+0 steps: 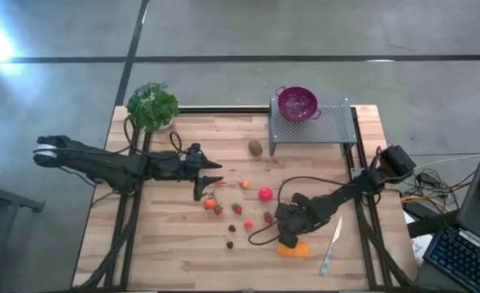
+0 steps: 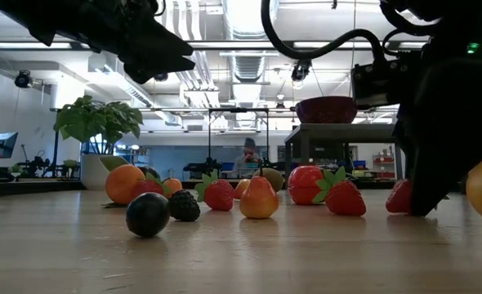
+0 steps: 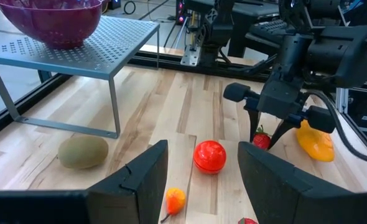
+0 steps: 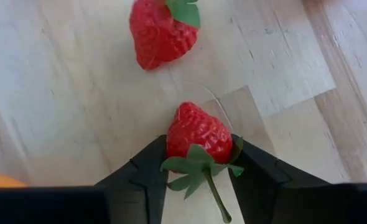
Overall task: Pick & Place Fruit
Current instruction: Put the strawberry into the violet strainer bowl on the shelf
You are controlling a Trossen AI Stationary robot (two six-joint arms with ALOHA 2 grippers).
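Tabletop (image 4: 59, 93) strawberry (image 4: 198, 132) partly hidden between right pincer (image 4: 199, 163) fingers.

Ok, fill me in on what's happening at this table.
The right claw is down on the wooden table, its fingers closed around a strawberry, with another strawberry lying just beyond. The left claw hovers open above the table near a red ball. The purple bowl sits on a metal rack.
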